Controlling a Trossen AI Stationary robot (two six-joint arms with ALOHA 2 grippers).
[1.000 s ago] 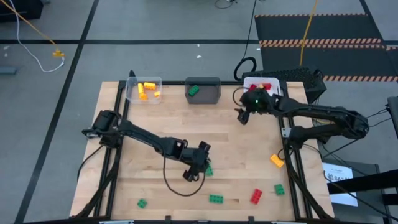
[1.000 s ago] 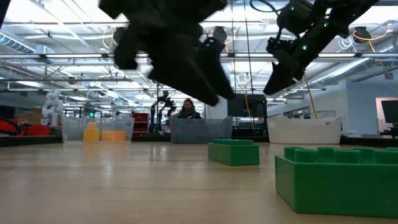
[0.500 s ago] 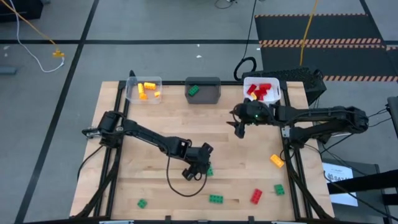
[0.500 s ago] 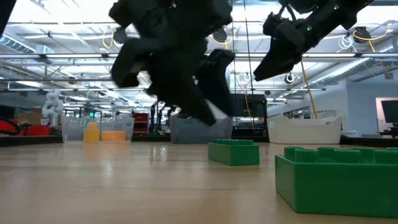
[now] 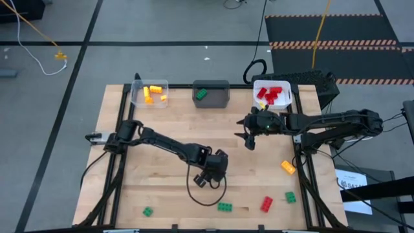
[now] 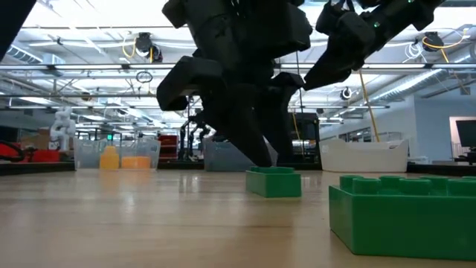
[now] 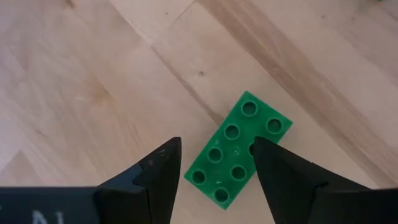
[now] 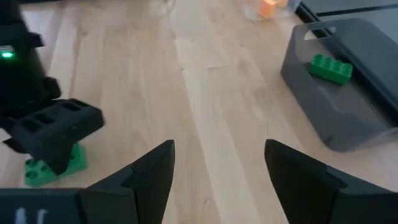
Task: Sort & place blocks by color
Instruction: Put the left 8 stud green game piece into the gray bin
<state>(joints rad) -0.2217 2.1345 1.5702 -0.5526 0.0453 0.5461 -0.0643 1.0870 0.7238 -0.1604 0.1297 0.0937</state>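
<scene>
Pale wood makes up the surface (image 5: 162,129), and along its far edge three bins are sitting in a row: a clear bin (image 5: 150,93) with yellow blocks, a grey bin (image 5: 211,93) with one green block, and a white bin (image 5: 272,94) with red ones. So the sort is looking partly done.

The left claw (image 5: 212,172) is hanging low over mid-surface, its fingers (image 7: 155,171) parted and straddling a green block (image 7: 238,147) that is lying flat on the wood; they do not seem to be pinching it yet. That block probably belongs in the grey bin.

The right claw (image 5: 250,133) is hovering just in front of the white bin, spread wide and carrying nothing.

Loose blocks are waiting nearer the front: green ones (image 5: 224,207), a red one (image 5: 266,204) and an orange one (image 5: 288,167) at the right edge. Roughly six are left, by this reckoning.
</scene>
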